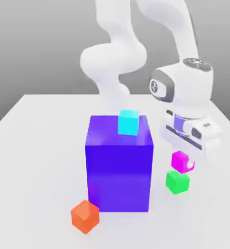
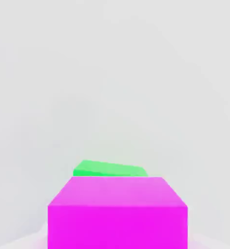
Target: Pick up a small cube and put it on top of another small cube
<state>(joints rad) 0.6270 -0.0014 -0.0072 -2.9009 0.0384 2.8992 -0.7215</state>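
Exterior view: your gripper (image 1: pixel 184 163) clenches the magenta cube (image 1: pixel 180 161) just above the green cube (image 1: pixel 177 181) — square the edges, lower gently, then let go.

Small glossy magenta cube (image 1: pixel 181 161) raised off the worktop, just above the small glossy green cube (image 1: pixel 177 181), which rests flat on it.

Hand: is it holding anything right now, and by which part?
Yes. The hand is shut on the magenta cube, gripping it by its sides from above; it hangs lifted over the green cube.
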